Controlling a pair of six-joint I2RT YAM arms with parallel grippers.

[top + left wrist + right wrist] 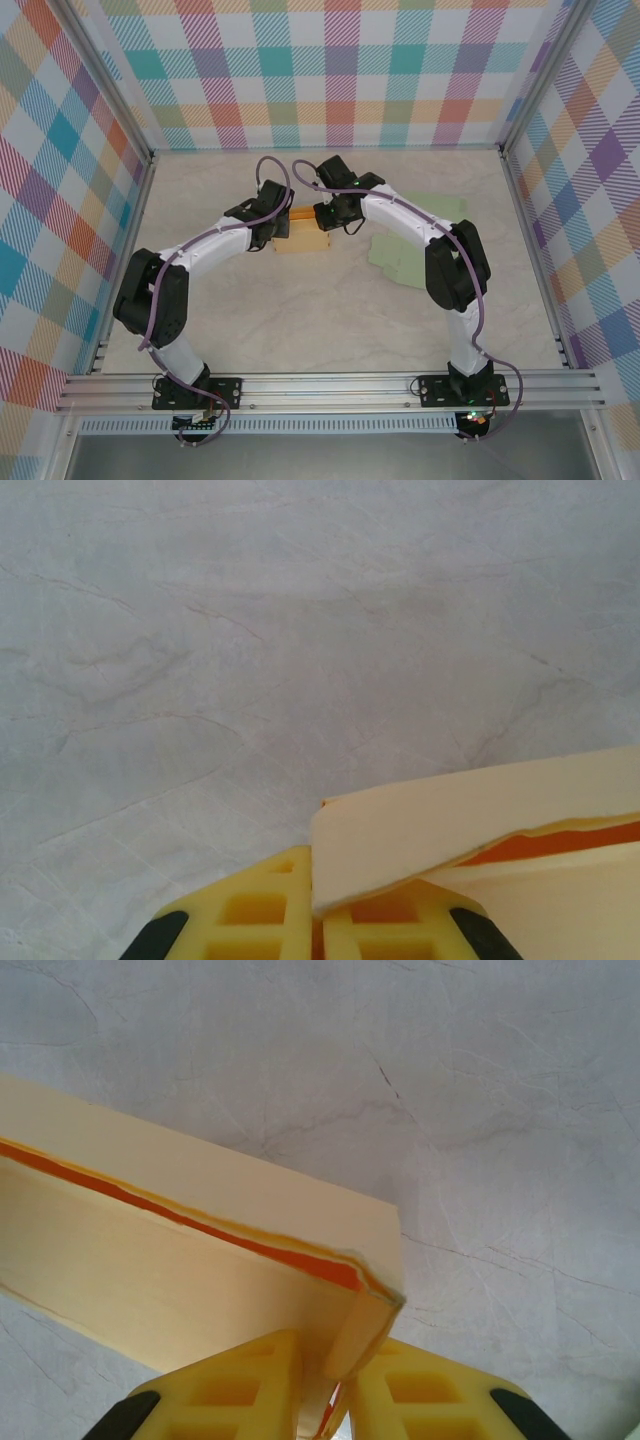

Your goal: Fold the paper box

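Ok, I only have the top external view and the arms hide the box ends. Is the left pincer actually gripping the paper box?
Observer: Yes. The left pincer is shut on the paper box, a corner of its top sheet caught between the jaws.
Operator: And the right one?
Observer: The right pincer is shut on a folded-down corner at the box's other end.
Operator: Is the box closed up?
Observer: Not fully; its orange interior shows through a slit along the seam.
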